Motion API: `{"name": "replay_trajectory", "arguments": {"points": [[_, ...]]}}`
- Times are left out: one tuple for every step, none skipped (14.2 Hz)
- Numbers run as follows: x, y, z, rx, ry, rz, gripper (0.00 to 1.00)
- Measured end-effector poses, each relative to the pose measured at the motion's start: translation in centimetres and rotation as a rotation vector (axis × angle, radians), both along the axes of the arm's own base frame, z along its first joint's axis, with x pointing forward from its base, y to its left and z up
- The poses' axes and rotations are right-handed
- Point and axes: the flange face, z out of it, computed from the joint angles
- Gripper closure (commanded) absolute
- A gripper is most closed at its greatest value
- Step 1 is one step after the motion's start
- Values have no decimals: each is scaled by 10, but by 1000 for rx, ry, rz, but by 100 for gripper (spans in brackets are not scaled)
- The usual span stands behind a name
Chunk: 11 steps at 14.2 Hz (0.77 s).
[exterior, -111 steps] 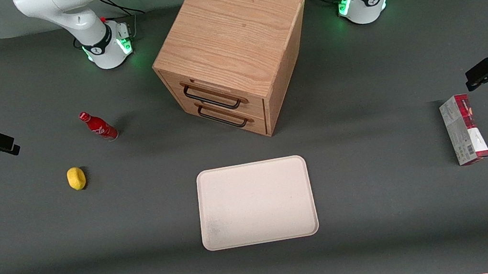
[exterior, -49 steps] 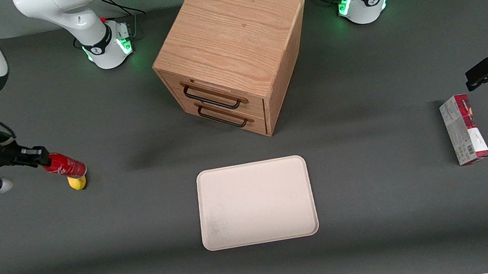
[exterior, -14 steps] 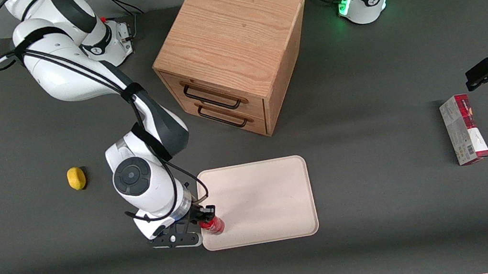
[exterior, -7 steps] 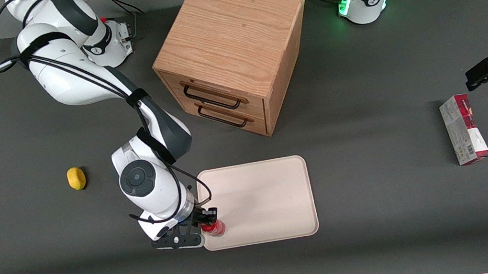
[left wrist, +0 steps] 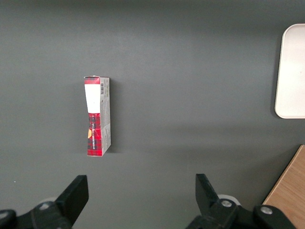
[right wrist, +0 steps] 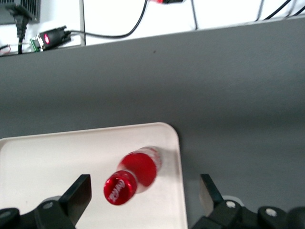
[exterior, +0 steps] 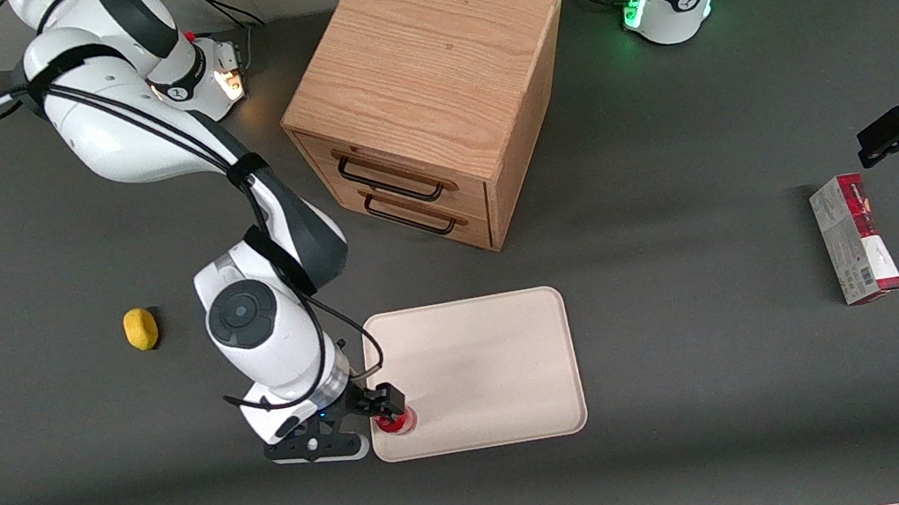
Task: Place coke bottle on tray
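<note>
A: From the front, where is the pincer [exterior: 383, 405]?
B: Over the tray [exterior: 484, 363]'s corner nearest the working arm; the coke bottle [exterior: 396, 422] stands upright on the tray right under it.

A: And from the right wrist?
B: Fingers [right wrist: 78, 193] spread wide apart, the coke bottle [right wrist: 133, 175] free between them, on the tray [right wrist: 57, 157].

even overhead light, fairly bright, on a matte dark grey table [exterior: 702, 393] with no glare. the oak cabinet [exterior: 426, 95] throws a soft shadow toward 4 o'clock. the gripper [exterior: 383, 407] hangs open over the tray [exterior: 503, 369]. in the right wrist view the white strip toward 12 o'clock is blown out, and the coke bottle [right wrist: 136, 174] cap looks slightly soft. green glow marks the parked arm's base [exterior: 666, 2].
</note>
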Motion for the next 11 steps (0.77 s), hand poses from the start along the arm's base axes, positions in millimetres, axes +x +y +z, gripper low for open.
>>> {"name": "replay_trajectory", "arguments": {"points": [[-5,-5,12,-16,-6,-2,0],[-12,-12,26,-37,-6,-3,0],[-21,-19,40,-66,7,3,0],[-32,-27,56,-93,29,20,0],[-44,-39,74,-113,61,35,0],[-57,-56,94,-127,94,47,0],[-69,-77,115,-142,119,64,0],[-84,-100,136,-160,146,81,0],[-100,-123,155,-175,174,94,0],[-118,-147,174,-182,203,95,0],[-135,-172,193,-174,222,87,0]]}}
